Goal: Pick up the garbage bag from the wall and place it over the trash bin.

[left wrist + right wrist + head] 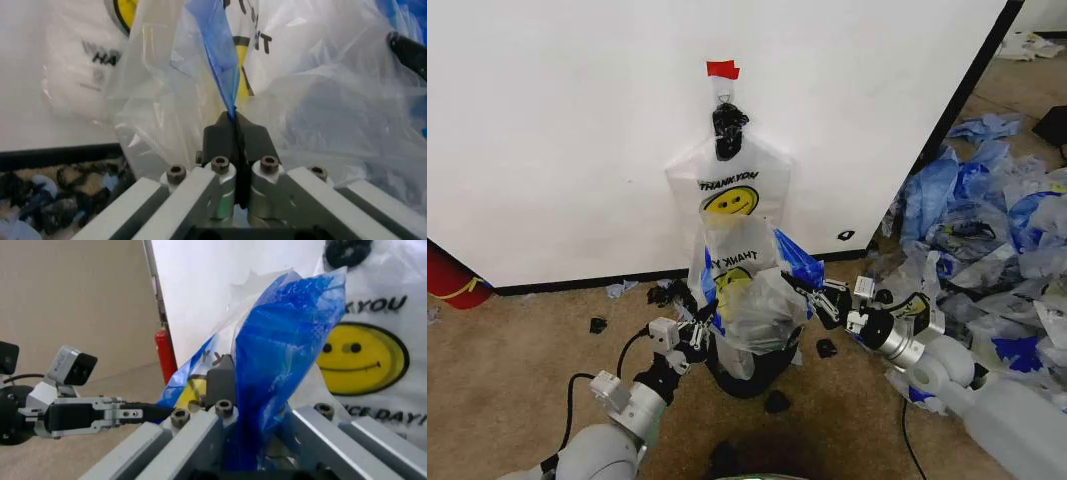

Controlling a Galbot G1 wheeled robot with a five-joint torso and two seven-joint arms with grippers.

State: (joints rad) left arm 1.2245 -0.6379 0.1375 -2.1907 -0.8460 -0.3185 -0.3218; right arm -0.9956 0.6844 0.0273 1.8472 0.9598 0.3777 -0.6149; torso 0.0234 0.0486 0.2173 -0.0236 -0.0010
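The garbage bag (749,285), see-through with a yellow smiley, dark lettering and blue patches, hangs stretched between both grippers in front of the wall. Its lower part drapes into the black trash bin (762,375) on the carpet. My left gripper (701,331) is shut on the bag's left edge; the left wrist view shows its fingers (233,122) pinching a blue fold of the bag (320,115). My right gripper (807,291) is shut on the bag's blue right side (287,340), with one finger (220,382) showing beside the plastic. The left gripper (155,413) appears across from it.
A whiter THANK YOU smiley bag (730,190) still hangs on the wall from a black hook (728,125) under red tape. A heap of blue and clear bags (1007,230) lies at right. Black scraps (777,402) dot the carpet. A red extinguisher (447,280) stands at left.
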